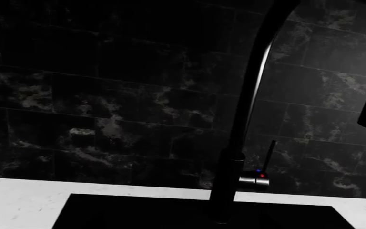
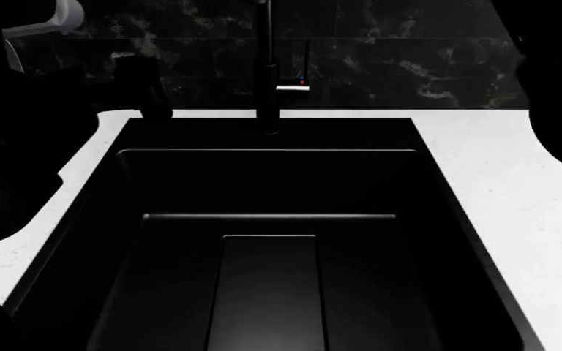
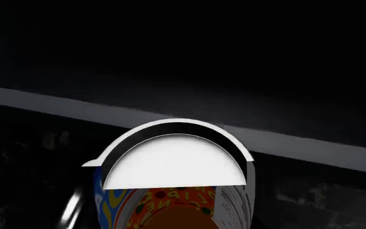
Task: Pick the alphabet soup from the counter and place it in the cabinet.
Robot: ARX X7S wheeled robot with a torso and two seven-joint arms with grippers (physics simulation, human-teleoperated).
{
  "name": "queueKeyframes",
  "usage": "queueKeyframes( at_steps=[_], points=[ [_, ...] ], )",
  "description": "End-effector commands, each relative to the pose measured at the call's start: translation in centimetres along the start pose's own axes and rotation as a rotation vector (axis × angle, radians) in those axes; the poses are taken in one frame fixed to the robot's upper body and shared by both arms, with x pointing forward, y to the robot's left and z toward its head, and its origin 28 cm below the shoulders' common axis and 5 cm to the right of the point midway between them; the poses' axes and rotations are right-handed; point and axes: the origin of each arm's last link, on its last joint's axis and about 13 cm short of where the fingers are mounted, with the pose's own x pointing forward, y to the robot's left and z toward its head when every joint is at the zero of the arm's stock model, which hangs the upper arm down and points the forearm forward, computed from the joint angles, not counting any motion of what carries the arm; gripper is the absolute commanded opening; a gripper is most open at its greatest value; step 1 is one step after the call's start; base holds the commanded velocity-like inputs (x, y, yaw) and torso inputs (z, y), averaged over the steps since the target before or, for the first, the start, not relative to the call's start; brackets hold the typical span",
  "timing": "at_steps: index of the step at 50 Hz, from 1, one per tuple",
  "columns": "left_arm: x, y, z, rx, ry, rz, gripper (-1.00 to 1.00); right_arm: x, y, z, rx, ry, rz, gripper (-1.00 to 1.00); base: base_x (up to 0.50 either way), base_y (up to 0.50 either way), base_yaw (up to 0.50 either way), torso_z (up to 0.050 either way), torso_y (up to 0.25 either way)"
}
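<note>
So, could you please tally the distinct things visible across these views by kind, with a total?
Soup cans: 1, the alphabet soup, seen only in the right wrist view
Sink basins: 1, the black sink
Faucets: 1, the dark faucet
Countertops: 1, the white counter
Total: 4

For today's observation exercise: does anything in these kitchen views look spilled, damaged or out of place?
Nothing stands out. The sink is bare, the faucet stands upright, and the alphabet soup looks undented in the right wrist view.
</note>
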Motion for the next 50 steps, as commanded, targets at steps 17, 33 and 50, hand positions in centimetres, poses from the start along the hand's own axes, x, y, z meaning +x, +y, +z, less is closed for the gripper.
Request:
queueKeyframes(
  at_steps=[17,33,50],
  points=[
    [0.0,-0.3,0.5,0.006,-0.013,-0.021,1.00,2.9,-0.4,6.4,-0.089,-0.176,0.047,-1.00,0.01,0.00,0.00,0.003,0.000],
    [0.2,-0.4,0.5,0.006,-0.011,-0.026,1.00,3.7,-0.3,8.1,-0.106,-0.215,0.075,-1.00,0.00,0.00,0.00,0.001,0.000],
    [0.4,-0.4,0.5,0.005,-0.006,-0.028,1.00,5.5,-1.0,8.9,-0.097,-0.224,0.066,-1.00,0.00,0.00,0.00,0.001,0.000]
  ],
)
